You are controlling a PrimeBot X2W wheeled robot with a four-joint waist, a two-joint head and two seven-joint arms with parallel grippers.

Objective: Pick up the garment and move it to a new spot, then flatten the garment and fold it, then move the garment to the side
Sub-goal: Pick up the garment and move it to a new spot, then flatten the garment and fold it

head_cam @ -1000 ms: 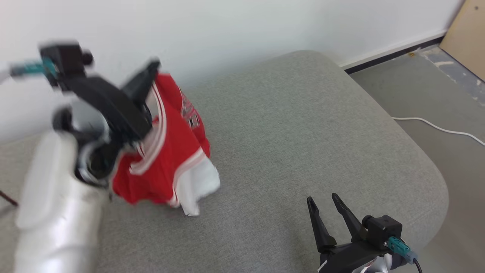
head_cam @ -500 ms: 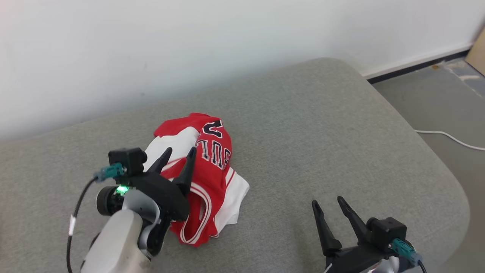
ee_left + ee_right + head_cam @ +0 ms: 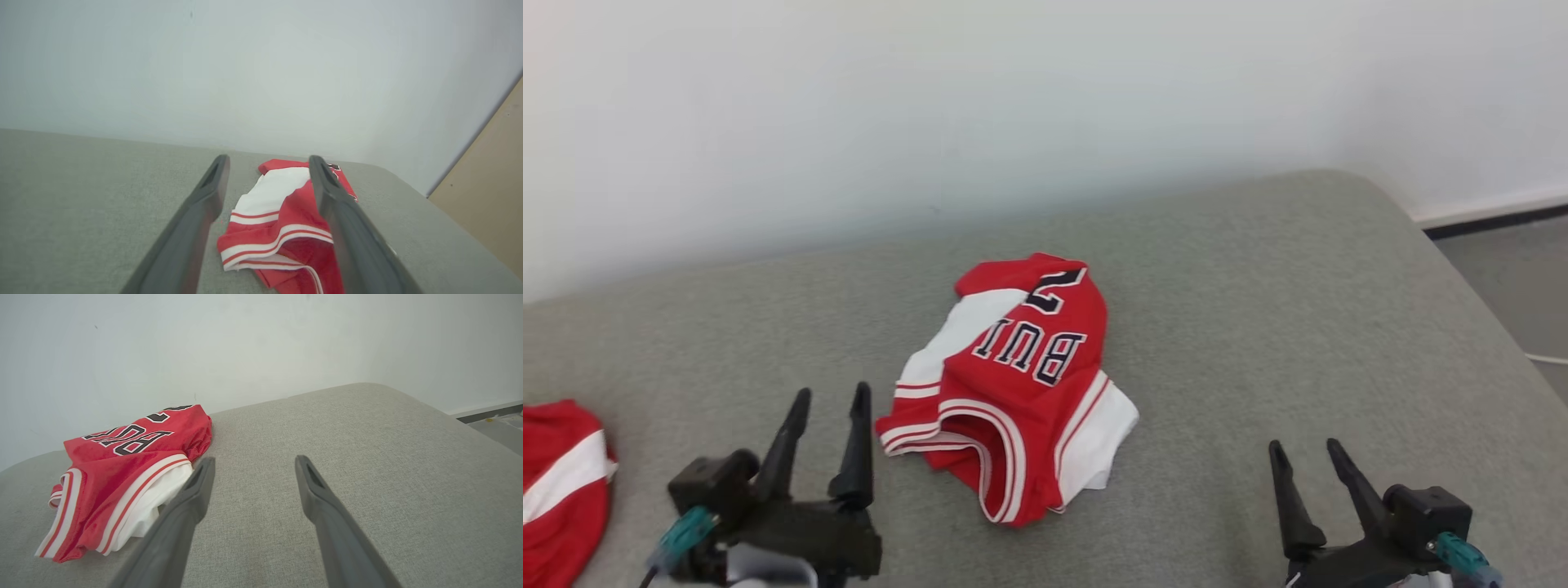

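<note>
We see garment (image 3: 1013, 384) crumpled mid-frame on grey cushion (image 3: 1258, 286), touching neither gripper. Left gripper (image 3: 832, 390) lower left, fingers spread wide, empty; right gripper (image 3: 1303, 445) lower right, likewise. We judge relocation done; flattening, folding, side move yet to do. Open cushion right of garment, edge rounding off far right; second red cloth (image 3: 556, 482) at lower-left edge

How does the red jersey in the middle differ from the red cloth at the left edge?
The middle jersey shows whole, crumpled, with dark letters; the left cloth is cut off at the edge, no lettering visible. The middle jersey lies right of the left claw; the left cloth lies left of it. Both are red with white bands, on the grey cushion.
</note>
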